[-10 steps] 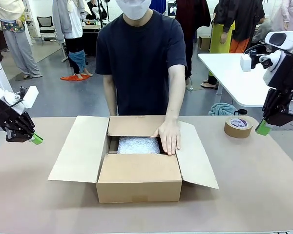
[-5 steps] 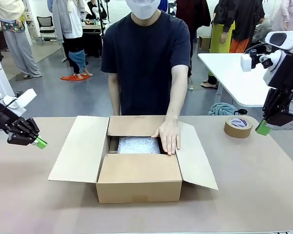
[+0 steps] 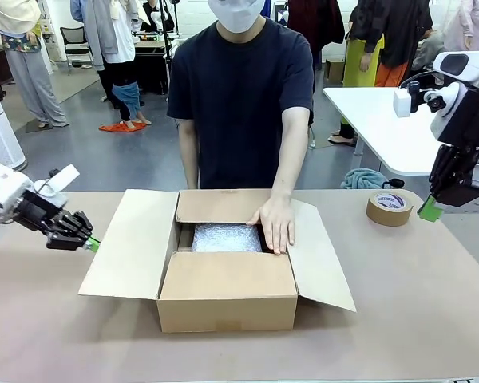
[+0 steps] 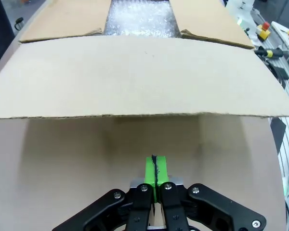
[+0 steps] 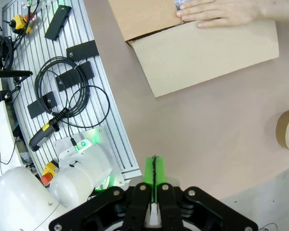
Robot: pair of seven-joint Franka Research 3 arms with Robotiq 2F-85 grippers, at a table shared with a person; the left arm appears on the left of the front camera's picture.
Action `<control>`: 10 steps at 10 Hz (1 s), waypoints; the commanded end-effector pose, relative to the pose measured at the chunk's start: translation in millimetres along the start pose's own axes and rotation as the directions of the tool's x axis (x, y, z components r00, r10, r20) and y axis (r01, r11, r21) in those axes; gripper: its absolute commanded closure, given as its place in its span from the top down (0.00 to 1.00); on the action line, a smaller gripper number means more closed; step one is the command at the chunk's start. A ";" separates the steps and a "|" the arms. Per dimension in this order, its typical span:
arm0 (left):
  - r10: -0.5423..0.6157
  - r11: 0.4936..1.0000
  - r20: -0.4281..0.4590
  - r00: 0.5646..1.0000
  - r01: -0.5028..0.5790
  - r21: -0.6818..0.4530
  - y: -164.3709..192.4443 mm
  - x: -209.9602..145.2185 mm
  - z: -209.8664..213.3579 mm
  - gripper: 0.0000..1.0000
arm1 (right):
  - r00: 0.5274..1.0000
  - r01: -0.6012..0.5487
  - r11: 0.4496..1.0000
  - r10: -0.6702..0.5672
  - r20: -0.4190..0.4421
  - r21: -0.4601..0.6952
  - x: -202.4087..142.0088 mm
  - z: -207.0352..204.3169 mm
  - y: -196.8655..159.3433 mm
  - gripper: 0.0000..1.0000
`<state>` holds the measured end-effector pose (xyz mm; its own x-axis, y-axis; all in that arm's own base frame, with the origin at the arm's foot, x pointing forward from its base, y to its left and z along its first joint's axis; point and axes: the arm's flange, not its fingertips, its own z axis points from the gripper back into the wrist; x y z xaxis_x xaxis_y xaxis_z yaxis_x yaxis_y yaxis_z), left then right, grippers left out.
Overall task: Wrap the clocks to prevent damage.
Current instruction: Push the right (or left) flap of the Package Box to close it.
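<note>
Beside the open box [image 3: 227, 314], the left fingers [image 3: 85, 242] hover closed.

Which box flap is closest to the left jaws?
The left-side flap: the shut left jaws point at its outer edge. The near flap, far flap and right flap lie farther off.

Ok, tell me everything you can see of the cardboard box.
Brown cardboard box, sitting square on the table. Its near flap is folded in over the opening; the far, left and right flaps splay outward. A bubble wrap bundle shows in the gap. The person's hand rests palm-down at the right flap's fold. The shut left gripper points at the left flap's edge; contact unclear.
</note>
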<state>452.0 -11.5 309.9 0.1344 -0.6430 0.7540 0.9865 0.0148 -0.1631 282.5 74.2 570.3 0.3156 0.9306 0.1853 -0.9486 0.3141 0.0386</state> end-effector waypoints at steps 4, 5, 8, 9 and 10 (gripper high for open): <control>0.015 0.999 0.277 0.961 -0.027 0.042 8.6 0.1 -6.9 0.00 | 1.000 -0.011 1.000 0.010 0.015 0.016 -0.7 -2.0 1.2 0.01; 0.023 0.998 0.310 0.951 -0.038 0.043 10.7 1.1 -5.6 0.00 | 1.000 -0.011 1.000 0.010 0.015 0.016 -0.7 -2.0 1.2 0.01; 0.052 0.998 0.357 0.933 -0.034 -0.059 18.0 4.0 -16.8 0.00 | 1.000 -0.011 1.000 0.010 0.015 0.016 -0.7 -2.0 1.2 0.01; 0.060 0.995 0.363 0.930 -0.025 -0.100 24.4 8.1 -20.3 0.00 | 1.000 -0.011 1.000 0.010 0.015 0.016 -0.7 -2.0 1.2 0.01; 0.062 0.993 0.387 0.920 -0.018 -0.117 24.6 11.1 -25.2 0.00 | 1.000 -0.011 1.000 0.010 0.015 0.016 -0.7 -2.0 1.2 0.01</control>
<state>467.2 -35.5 301.0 0.2438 -0.3270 0.9130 0.9633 -0.0270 -0.2669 282.6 73.8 570.3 0.3170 0.9302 0.1852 -0.9482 0.3154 0.0384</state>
